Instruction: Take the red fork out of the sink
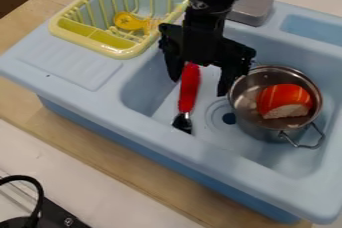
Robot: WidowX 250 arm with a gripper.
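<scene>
The gripper (200, 83) hangs over the left part of the sink basin, its two fingers spread wide apart. The red-handled fork (190, 88) lies in the light blue sink (153, 124), with its metal head toward the front wall of the basin. Its handle runs back to beneath the gripper, between the two fingers in this view and closer to the left one. The far end of the handle is hidden behind the gripper's body. Whether the gripper touches the fork, I cannot tell.
Right of the gripper, a metal pot (262, 128) holding an orange-and-white toy piece (284, 100) stands in the basin. A yellow dish rack (119, 53) with a yellow utensil (128, 21) sits at the back left. Behind the basin is a grey box (252, 8).
</scene>
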